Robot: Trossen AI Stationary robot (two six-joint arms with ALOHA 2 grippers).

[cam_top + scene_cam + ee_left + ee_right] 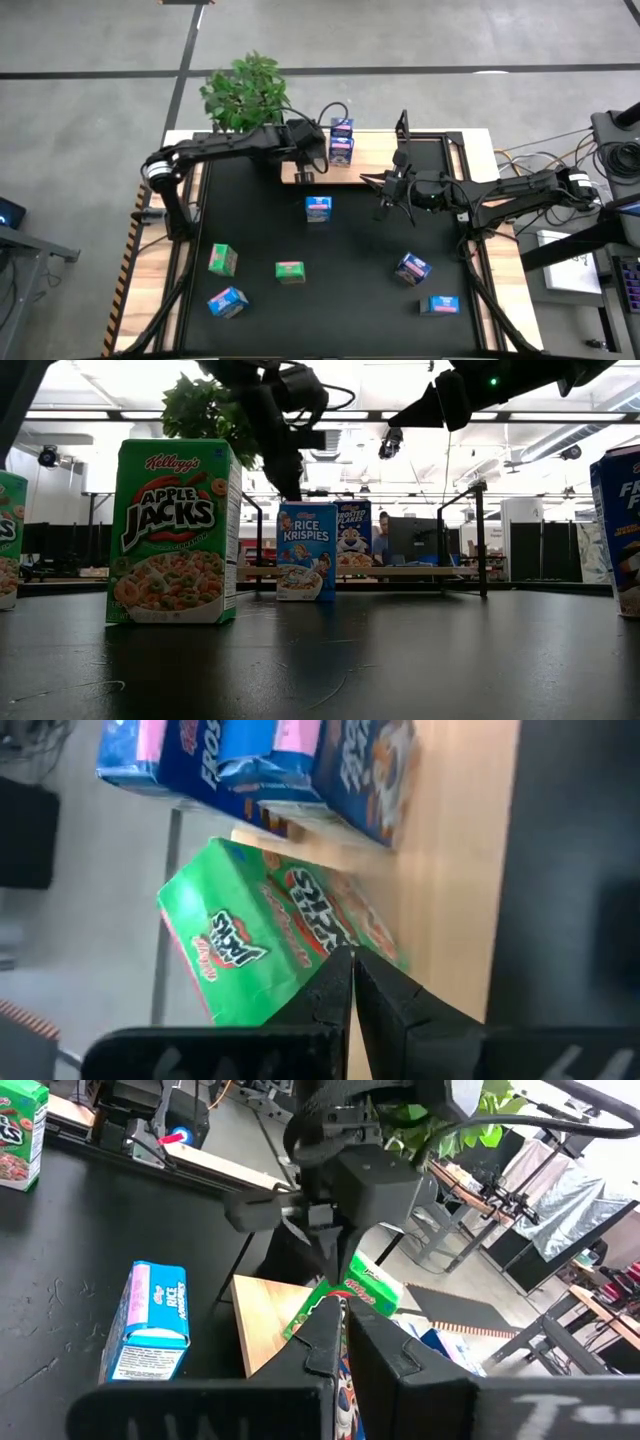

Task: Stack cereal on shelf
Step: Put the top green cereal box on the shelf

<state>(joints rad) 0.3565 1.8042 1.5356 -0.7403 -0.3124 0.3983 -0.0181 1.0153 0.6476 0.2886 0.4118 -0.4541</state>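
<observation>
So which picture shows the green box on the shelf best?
The left wrist view: the green box looks big, lying on the shelf. The right wrist view catches a good part of it; the high and low views hide it.

A leafy green plant (244,90) stands at the upper left of the overhead view, just past the table's far edge. A large black mat (330,315) covers most of the pale wooden table (150,265). Cables (590,145) trail at the right edge, over grey floor (80,110).

We see prob. a robotics lab: concrete floor (90,130), ceiling strip lights (130,412), black test frames (480,540), monitor (410,540).
</observation>
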